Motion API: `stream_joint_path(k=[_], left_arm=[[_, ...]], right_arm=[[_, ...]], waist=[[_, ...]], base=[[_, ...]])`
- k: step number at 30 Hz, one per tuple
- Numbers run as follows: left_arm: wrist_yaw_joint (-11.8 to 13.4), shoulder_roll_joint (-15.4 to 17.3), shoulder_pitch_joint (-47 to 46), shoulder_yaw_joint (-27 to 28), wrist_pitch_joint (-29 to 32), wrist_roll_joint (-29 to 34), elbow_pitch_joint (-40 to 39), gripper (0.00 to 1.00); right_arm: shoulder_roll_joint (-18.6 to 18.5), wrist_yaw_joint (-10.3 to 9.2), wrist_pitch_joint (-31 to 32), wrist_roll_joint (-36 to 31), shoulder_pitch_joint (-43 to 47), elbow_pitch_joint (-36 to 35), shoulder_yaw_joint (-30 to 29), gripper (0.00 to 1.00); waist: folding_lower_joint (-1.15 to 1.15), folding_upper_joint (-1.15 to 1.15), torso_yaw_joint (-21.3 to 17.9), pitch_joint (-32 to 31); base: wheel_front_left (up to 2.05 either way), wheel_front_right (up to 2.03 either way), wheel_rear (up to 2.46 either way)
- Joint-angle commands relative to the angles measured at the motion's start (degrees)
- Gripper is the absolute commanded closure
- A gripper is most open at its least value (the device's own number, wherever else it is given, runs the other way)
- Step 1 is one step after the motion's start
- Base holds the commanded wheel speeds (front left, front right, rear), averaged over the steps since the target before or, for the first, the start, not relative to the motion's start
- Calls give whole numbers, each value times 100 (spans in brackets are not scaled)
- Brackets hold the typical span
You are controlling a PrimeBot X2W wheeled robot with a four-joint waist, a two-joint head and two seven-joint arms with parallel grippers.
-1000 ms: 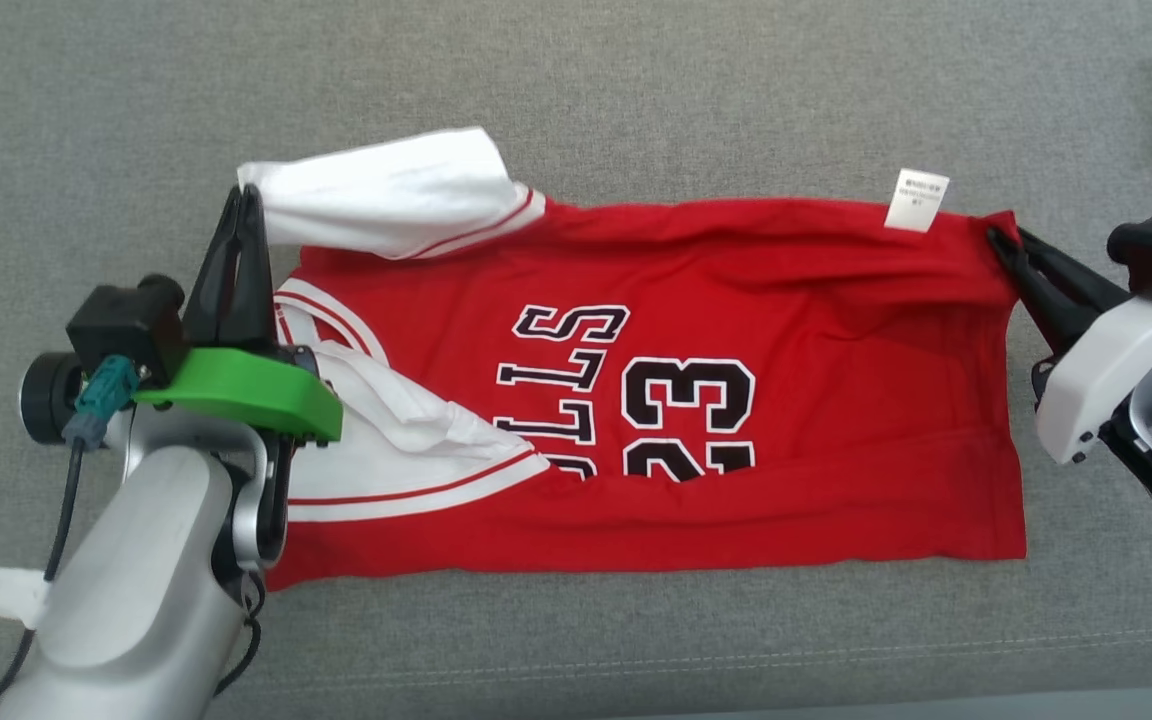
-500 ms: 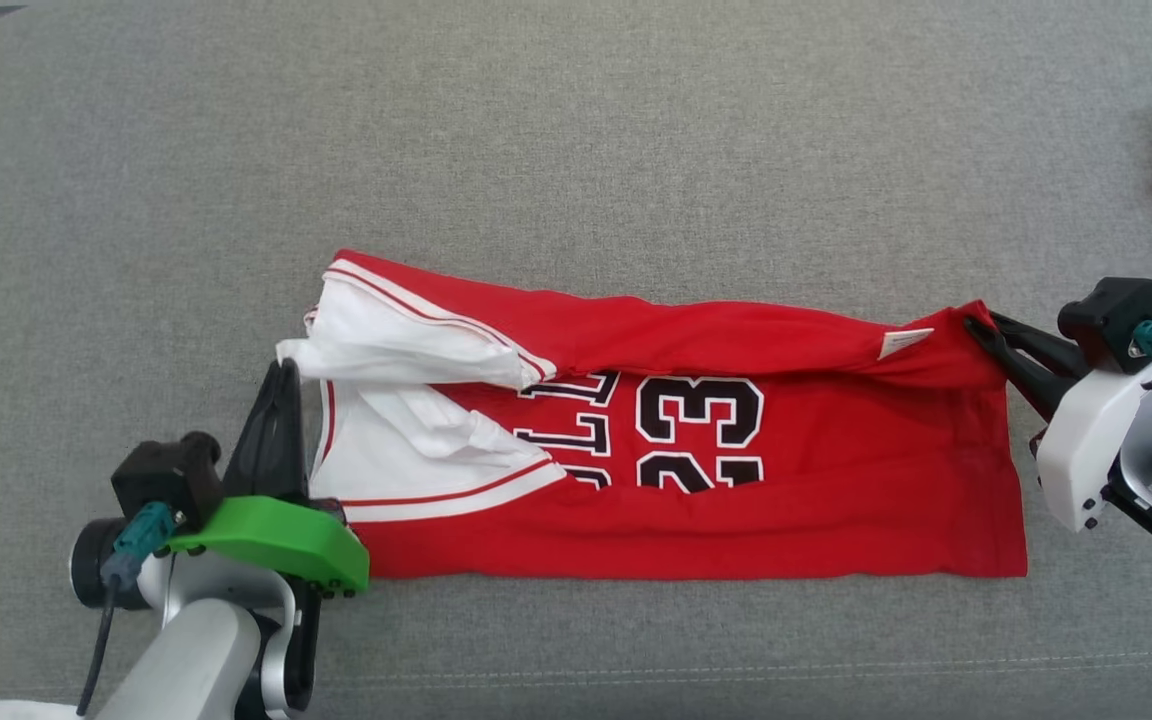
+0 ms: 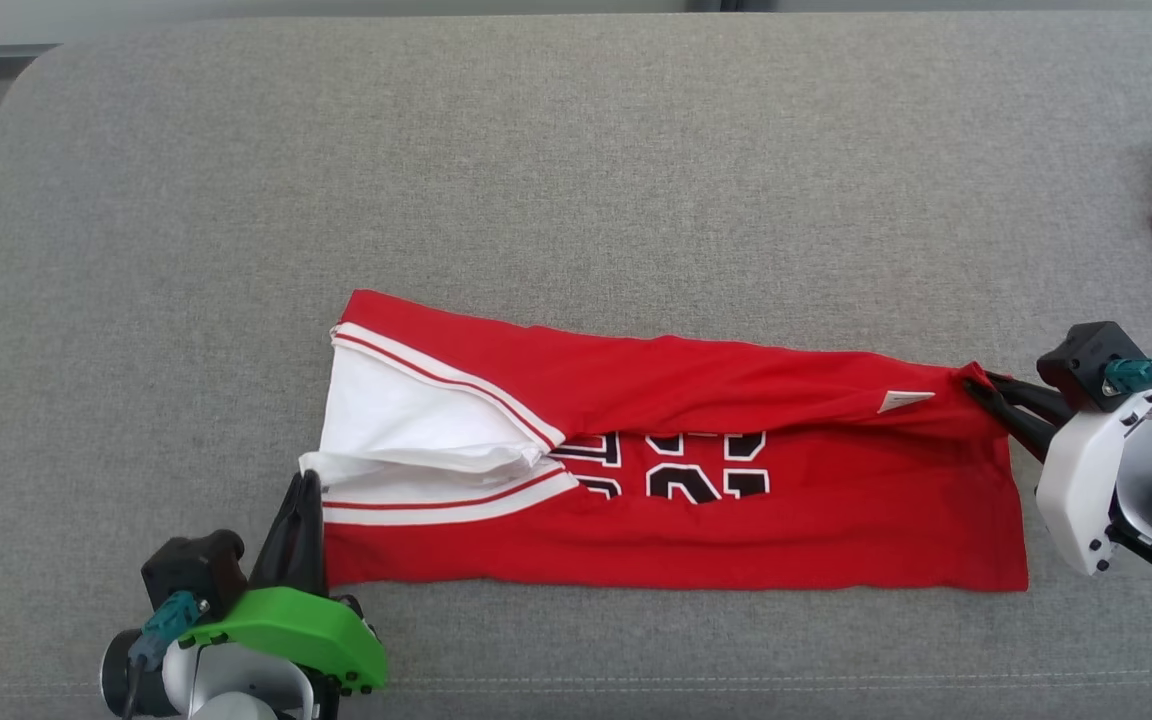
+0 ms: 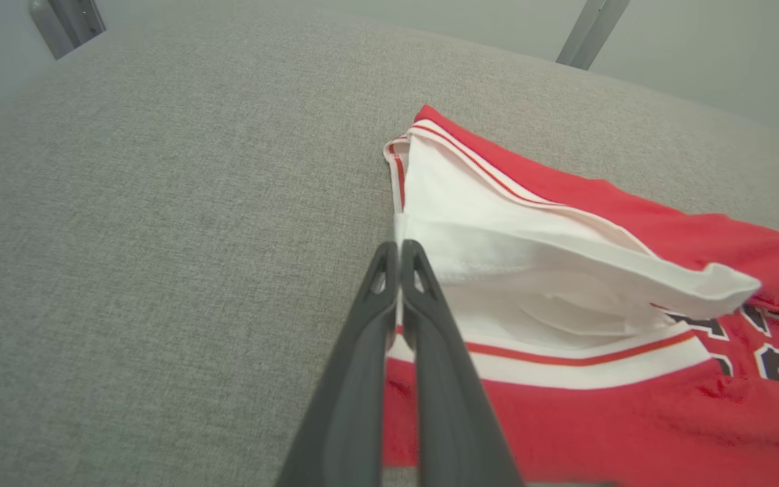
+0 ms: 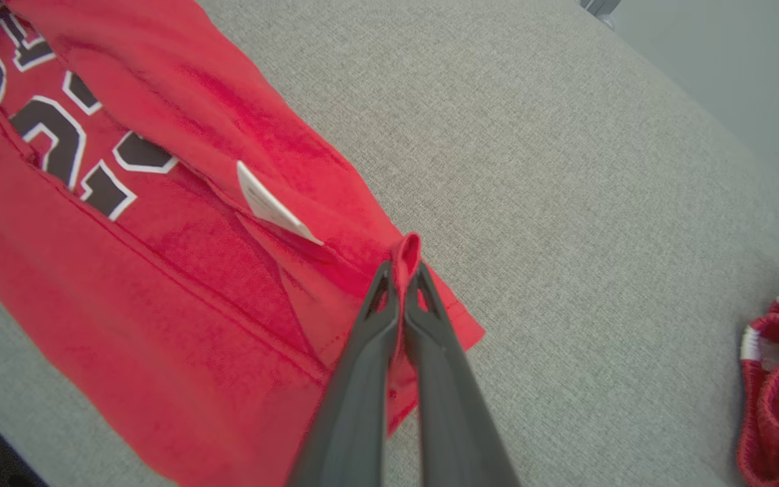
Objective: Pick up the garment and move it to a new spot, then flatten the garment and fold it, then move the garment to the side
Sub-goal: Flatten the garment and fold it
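The red, white-sleeved fabric jersey (image 3: 736,540) has been folded nearer (print half-covered), its ends clamped lengthwise by left gripper (image 3: 307,484) and right gripper (image 3: 976,385).

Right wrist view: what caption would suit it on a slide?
Two dark fingers pinch a corner of the red jersey on the grey cushion.

L fingers (image 3: 298,535) & R fingers (image 3: 1016,405) pulled garment (image 3: 786,540) far edge toward robot, fold now hiding most lettering (image 3: 696,482).
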Motion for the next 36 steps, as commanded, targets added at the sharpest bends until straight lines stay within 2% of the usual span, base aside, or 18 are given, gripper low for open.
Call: stream_joint_path(k=[1,4,5,6,7,8,9,10,11,16,19,23,26,32,33,36], left_arm=[[39,49,123,-3,4,-15,-4,100],[2,22,229,-76,63,-44,14,100],[14,-1,249,-108,87,-42,9,100],[38,-25,282,-142,118,-51,19,100],[53,-33,307,-157,128,-62,34,100],[72,-19,313,-177,132,-31,63,69],[88,-9,325,-211,163,4,101,45],[102,-12,340,-230,155,20,130,7],[124,12,350,-239,148,58,178,0],[182,101,423,-196,151,26,335,0],[250,181,475,-108,73,46,341,0],[279,265,485,-52,-106,191,244,0],[222,300,455,28,-235,303,126,0],[-55,199,517,230,-351,556,-72,0],[-55,199,517,230,-351,556,-72,0],[-237,75,553,460,-348,799,-238,0]], right_arm=[[-50,-8,-4,96,-42,38,62,100],[-99,-8,12,171,-66,123,167,100],[-103,-8,5,187,-83,156,182,78],[-98,-8,27,235,-77,190,211,23],[-87,-8,48,273,-79,244,197,0],[-71,-8,45,275,-93,266,208,0],[-56,-8,41,294,-92,297,223,0],[-49,-8,44,324,-77,317,240,0],[-47,-8,23,363,-64,336,227,0],[-130,-8,57,601,93,321,155,0],[-159,-8,-82,662,179,379,-93,0],[63,-8,-306,632,439,598,-614,0],[469,-8,-543,622,723,943,-1324,0],[1647,-8,-1096,448,1377,1412,-2790,0],[1647,-8,-1096,448,1377,1412,-2790,0],[2234,-7,-1352,257,1686,1461,-3380,0]], waist=[[0,0,2,-37],[0,0,-9,-78],[0,0,-15,-89],[0,0,-20,-103],[0,0,-27,-114],[0,0,-33,-122],[0,0,-36,-133],[0,0,-36,-146],[0,0,-35,-160],[0,0,-14,-272],[0,0,14,-368],[0,0,73,-531],[0,0,140,-666],[0,0,280,-938],[0,0,280,-938],[0,0,340,-1043]], base=[[0,0,0],[0,0,0],[0,0,0],[0,0,0],[0,0,0],[0,0,0],[0,0,0],[0,0,0],[0,0,0],[0,0,0],[0,0,0],[0,0,0],[0,0,0],[0,0,0],[0,0,0],[0,0,0]])
